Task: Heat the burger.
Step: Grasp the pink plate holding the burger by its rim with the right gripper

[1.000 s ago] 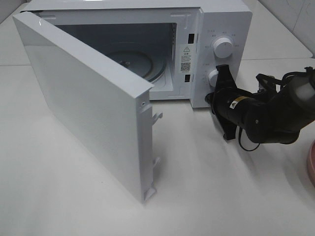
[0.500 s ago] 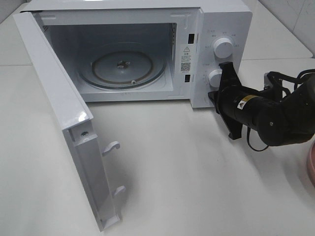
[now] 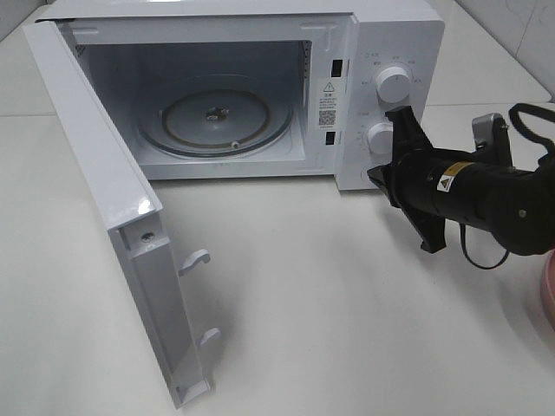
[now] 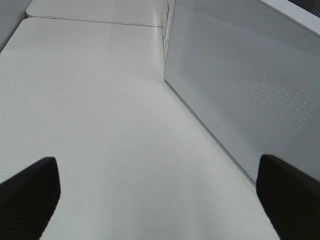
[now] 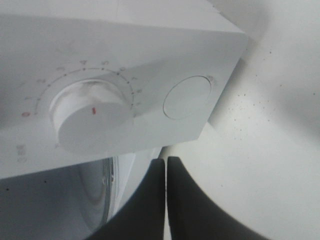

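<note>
The burger is out of view in every frame. The white microwave (image 3: 399, 35) stands at the back with its door (image 3: 104, 191) swung wide open to the left, and the glass turntable (image 3: 217, 117) inside is bare. My right gripper (image 3: 376, 173) is shut and empty, just in front of the lower right corner of the control panel. In the right wrist view its closed fingers (image 5: 166, 170) sit below the lower knob (image 5: 82, 117) and the round door button (image 5: 187, 97). My left gripper (image 4: 157, 172) is open and empty, facing the door's outer face (image 4: 225, 85).
A pink plate (image 3: 547, 290) shows partly at the right edge of the table. The open door juts toward the front left. The upper knob (image 3: 395, 84) and lower knob (image 3: 380, 137) sit on the panel. Cables trail off the right arm.
The microwave door swung from half open to wide open. My right gripper drew back slightly to the right, away from the control panel, still shut.
</note>
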Robot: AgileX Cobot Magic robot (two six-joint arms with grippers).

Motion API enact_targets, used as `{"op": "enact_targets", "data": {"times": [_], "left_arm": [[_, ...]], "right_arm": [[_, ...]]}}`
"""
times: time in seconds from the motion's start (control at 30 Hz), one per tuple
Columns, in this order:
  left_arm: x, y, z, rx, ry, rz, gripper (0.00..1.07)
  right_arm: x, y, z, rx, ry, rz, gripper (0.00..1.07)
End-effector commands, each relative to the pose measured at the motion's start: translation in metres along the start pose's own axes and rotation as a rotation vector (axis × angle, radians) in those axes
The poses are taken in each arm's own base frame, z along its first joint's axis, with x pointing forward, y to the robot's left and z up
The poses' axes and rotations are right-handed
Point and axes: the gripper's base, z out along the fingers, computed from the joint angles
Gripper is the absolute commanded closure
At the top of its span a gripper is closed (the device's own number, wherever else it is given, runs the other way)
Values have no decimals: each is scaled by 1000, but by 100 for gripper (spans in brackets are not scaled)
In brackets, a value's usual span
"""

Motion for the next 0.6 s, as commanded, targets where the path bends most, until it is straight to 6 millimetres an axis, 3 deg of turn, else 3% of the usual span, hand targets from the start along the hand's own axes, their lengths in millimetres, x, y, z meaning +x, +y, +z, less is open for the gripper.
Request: {"op": "enact_targets", "data": {"times": [0.03,0.43,0.5,0.6], "left_arm": [[1,0,-1,-5,-6,-3,7],[1,0,-1,-5,-6,-3,7],[1,0,-1,-5,-6,-3,7],[1,0,-1,-5,-6,-3,7]], "right_arm": [[-2,9,-12,45,28,-109,107],[-8,37,-48,113,57,-448,107],[-10,45,-62,121,68,-621,106],[-11,47,-73,164,98,-743,106]]}}
